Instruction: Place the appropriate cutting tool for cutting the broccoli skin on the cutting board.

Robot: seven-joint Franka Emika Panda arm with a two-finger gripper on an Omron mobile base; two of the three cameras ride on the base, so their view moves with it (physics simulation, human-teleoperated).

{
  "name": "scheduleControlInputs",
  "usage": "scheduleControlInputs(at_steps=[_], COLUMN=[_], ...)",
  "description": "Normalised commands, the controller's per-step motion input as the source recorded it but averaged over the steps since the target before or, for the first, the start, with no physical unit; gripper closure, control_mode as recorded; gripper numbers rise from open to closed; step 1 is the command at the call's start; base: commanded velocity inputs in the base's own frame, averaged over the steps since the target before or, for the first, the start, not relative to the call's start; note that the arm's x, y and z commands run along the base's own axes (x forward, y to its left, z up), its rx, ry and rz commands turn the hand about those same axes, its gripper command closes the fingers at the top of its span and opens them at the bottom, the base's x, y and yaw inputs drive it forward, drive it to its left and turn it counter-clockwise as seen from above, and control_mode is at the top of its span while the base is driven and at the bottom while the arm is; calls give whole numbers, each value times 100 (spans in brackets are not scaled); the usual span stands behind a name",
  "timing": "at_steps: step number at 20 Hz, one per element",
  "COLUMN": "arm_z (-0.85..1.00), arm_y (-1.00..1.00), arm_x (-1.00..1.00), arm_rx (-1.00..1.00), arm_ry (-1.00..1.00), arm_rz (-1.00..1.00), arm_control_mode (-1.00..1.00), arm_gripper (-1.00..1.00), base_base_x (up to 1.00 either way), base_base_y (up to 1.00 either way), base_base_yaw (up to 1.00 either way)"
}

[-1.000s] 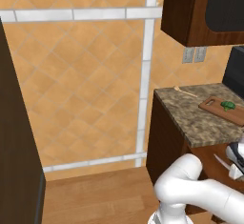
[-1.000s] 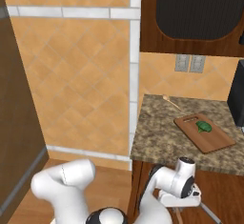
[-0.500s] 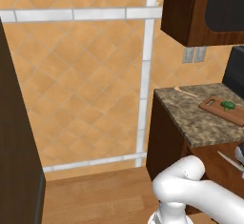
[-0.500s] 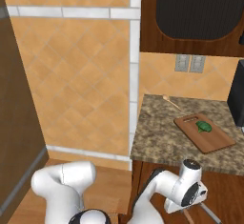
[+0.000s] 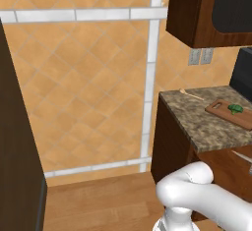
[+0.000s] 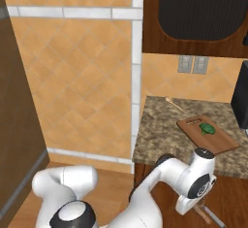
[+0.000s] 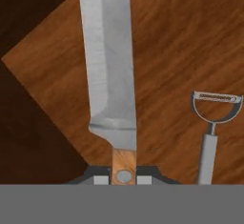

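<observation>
Higher and further right than a second ago, the white arm's wrist now rises in front of the countertop edge in the right base view, at about 5 o'clock in that picture, while counter and board sit where they were. The two-finger pincer [image 7: 124, 179] shows its tips only as a sliver at 6 o'clock in the hand view, so I cannot tell whether they are apart or together. Directly over the tips lies a broad steel-bladed knife with a light wooden riveted handle [image 7: 109, 70], its blade running toward 12 o'clock over a reddish-brown wooden surface [image 7: 181, 42]. At 4 o'clock from the knife, apart from it, lies a grey metal Y-shaped peeler [image 7: 212, 123], head toward 12 o'clock and handle toward 6.

Up on the speckled grey-brown stone countertop [image 6: 160, 135], the flat rectangular reddish-brown wooden cutting board [image 6: 220, 139] lies at about 3 o'clock in the right base view, and the small bright green bumpy broccoli floret [image 6: 207, 129] rests on top of it. A thin pale wooden utensil [image 6: 174, 104] lies on the stone at 11 o'clock from the board, well apart. On the wall beyond, two grey outlet plates [image 6: 193, 64] sit under a dark wooden upper cabinet [image 6: 193, 8].
</observation>
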Motion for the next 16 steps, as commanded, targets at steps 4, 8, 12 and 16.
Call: scheduleControlInputs(at_steps=[4, 8, 12, 16], arm_z=[100, 100, 94, 42], arm_y=[-3, -18, -32, -35], arm_x=[-27, -1, 35, 80], arm_rx=[0, 2, 2, 4], arm_ry=[7, 3, 0, 0], arm_rz=[20, 13, 1, 0], arm_control_mode=[-100, -100, -100, -100], arm_gripper=[100, 100, 100, 100], base_base_x=[0, 0, 0, 0], base_base_y=[0, 0, 0, 0], base_base_yaw=[0, 0, 0, 0])
